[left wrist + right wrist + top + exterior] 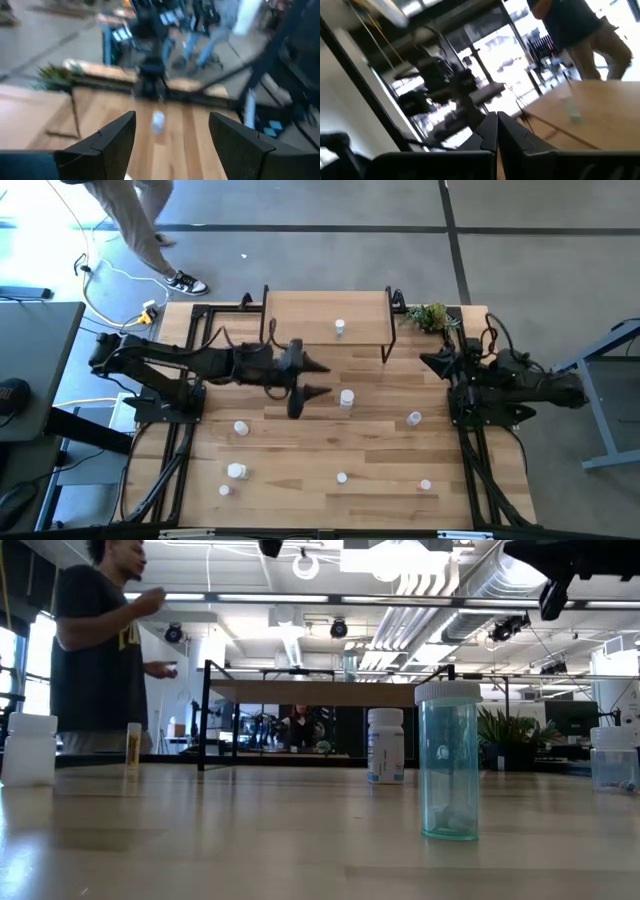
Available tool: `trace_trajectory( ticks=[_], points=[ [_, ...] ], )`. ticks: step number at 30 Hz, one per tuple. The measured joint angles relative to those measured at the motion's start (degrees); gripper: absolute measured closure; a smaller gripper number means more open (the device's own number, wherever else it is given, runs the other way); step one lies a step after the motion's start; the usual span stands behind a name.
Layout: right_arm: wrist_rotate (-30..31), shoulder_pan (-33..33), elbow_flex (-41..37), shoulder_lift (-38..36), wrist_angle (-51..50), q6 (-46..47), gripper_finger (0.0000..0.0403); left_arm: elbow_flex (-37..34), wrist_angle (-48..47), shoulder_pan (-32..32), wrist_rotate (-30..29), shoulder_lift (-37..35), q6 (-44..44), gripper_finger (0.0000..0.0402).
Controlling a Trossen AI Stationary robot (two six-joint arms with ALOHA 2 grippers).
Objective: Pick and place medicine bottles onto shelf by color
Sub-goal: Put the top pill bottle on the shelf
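From above, my left gripper hangs over mid-table with its fingers spread and empty, a white medicine bottle just beside it, one bottle already on the shelf and the rest scattered on the table; my right gripper waits at the table's right edge. At table height the teal bottle looks light, rigid and smooth — I judge it tippy, so take it mid-body below the cap. My left wrist view confirms released fingers with a small bottle ahead, and the right wrist view shows fingers clenched on nothing.
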Motion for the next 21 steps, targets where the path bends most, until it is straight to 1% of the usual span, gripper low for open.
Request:
trace_trajectory(
  ticks=[3,7,11,17,19,21],
  points=[
    [0.0,0.0,6.0,4.0,-8.8,-0.2,0.0402,-0.1,-1.7,-2.0,-0.1,0.5,-1.6,0.0158],
    [-0.1,0.0,13.1,9.6,-18.6,-0.7,0.0402,-0.2,-1.9,-4.2,-0.4,3.6,-4.0,0.0158],
    [-0.3,0.0,18.5,14.3,-27.1,-1.9,0.0402,-0.1,-1.5,-5.3,-1.5,6.7,-7.1,0.0158],
    [-0.5,0.0,23.6,20.8,-33.1,-0.6,0.0397,-0.1,1.1,-5.2,-1.8,10.1,-13.5,0.0158],
    [-1.6,0.0,24.9,22.8,-34.5,-0.2,0.0384,-0.1,1.3,-5.2,-1.9,10.3,-14.3,0.0158],
    [-3.3,0.0,26.2,24.8,-35.7,-0.2,0.0362,-0.1,1.3,-5.3,-2.0,10.3,-14.4,0.0158]
  ],
)
